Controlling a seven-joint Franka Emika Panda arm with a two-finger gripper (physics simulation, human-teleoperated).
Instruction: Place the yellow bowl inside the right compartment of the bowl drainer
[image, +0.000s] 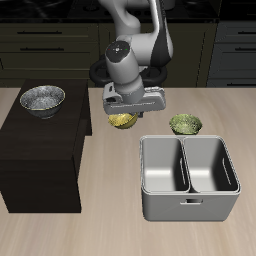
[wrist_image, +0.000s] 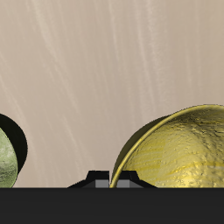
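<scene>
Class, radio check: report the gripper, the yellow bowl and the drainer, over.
Gripper above the glossy yellow-gold bowl, jaw state unclear. Bowl on the table, not in the grey two-well bowl drainer. Both wells empty. Small olive-green bowl behind the drainer.

Both wells of the bowl drainer (image: 190, 190) seem unobstructed; olive-green bowl (image: 185, 123) sits just behind.

You've got three bowls on show: one yellow bowl (image: 122, 121), one olive-green bowl (image: 185, 124), and one silver-grey speckled bowl (image: 42, 98) (the biggest of the three). One bowl drainer (image: 188, 203) w/ two wells, side by side. One dark cabinet block (image: 40, 150). One gripper (image: 128, 104). Wrist cam shows only two of the bowls, both partly.
</scene>
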